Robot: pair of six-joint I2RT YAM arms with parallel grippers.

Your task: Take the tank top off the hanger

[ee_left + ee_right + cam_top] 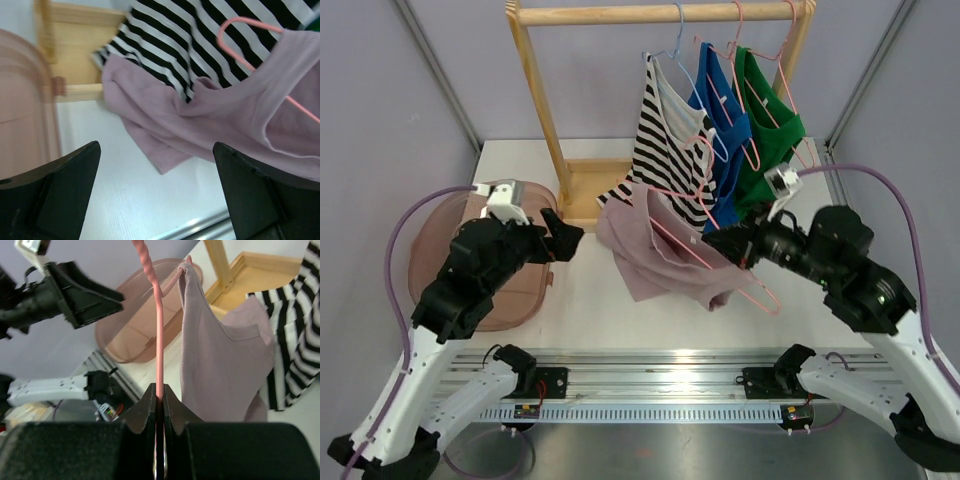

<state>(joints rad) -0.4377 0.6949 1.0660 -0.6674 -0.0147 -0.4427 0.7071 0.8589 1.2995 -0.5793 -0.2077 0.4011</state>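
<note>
**Right gripper clamps the pink hanger; mauve tank top hangs from it at centre frame**

In the top view the tank top [655, 250] sits at the middle of the frame, just below the hem of the striped top [665, 150] and in front of the base of the wooden rack [582, 180]. It is bunched and draped over the pink hanger [755, 290], whose wire runs slantwise from the centre toward the lower right. Whether the cloth's lower edge touches the table [590, 300] cannot be told.

The right gripper [722, 243] comes in from the right of that frame. In the right wrist view its jaws are pressed together on the hanger's wire, with no gap beyond the wire itself. From there the wire rises straight to the top of the frame, and one strap of the tank top is hooked over the hanger near the upper centre, with the body of the garment falling to the right of the wire.

The left gripper [565, 240] is left of centre in the top view, near the tank top's left edge but apart from it. In the left wrist view its fingers [65, 190] stand wide apart at the lower corners with nothing between them, and the tank top lies beyond them.

A pinkish basket [430, 285] sits at the left of the top view. A blue top [725, 130] and a green top [770, 130] hang on the rack at the upper right.
</note>
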